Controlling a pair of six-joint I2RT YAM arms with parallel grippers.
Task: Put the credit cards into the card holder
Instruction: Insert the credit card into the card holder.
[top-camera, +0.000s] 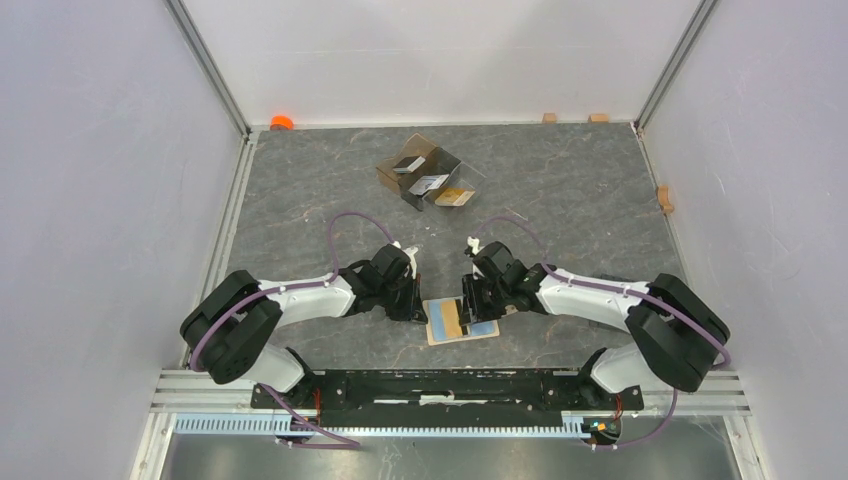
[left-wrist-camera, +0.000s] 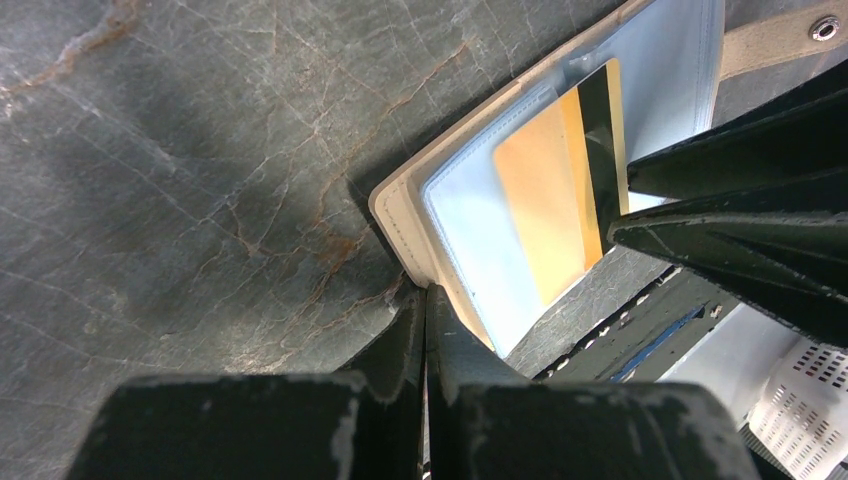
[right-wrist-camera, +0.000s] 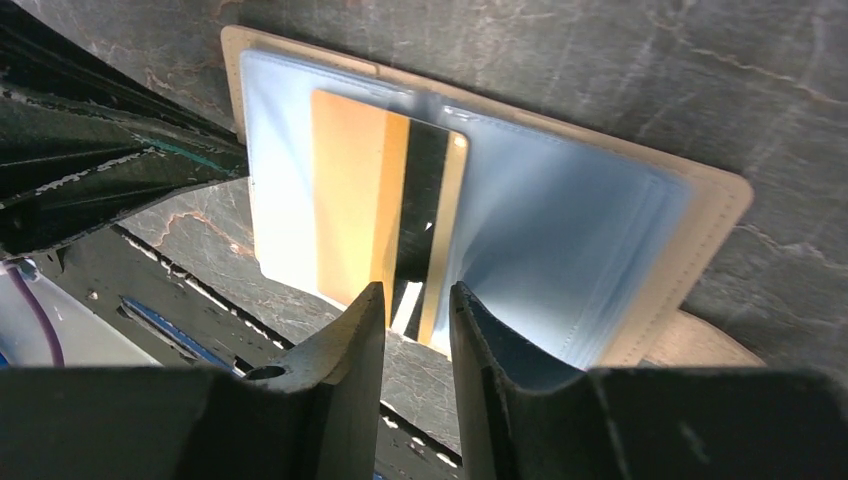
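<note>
My left gripper (left-wrist-camera: 425, 295) has its fingers pressed flat together with nothing between them, tips down at the edge of the card holder (left-wrist-camera: 470, 235). I judge it sits there as a stop, pinning the open wallet to the table (top-camera: 560, 200) so it cannot slide while a card is pushed in. My right gripper (right-wrist-camera: 415, 292) stands with its jaws parted a little, and through the gap I see the striped end of an orange-gold card (right-wrist-camera: 355, 190). The tips are right at that edge, but I see no pinch on it, so I take the card as loose. It lies on the light blue pockets, its far part under a clear sleeve and its striped end sticking out toward me: partly in, by my reckoning, and wanting a nudge further. The holder lies spread open between my two wrists, snap tab (left-wrist-camera: 770, 42) out to one side. Well apart, toward the back, the divided box (top-camera: 392, 172) holds a dark card (top-camera: 408, 163), a silver card (top-camera: 432, 183) and an orange card (top-camera: 456, 197), each in its own compartment, not yet fetched
</note>
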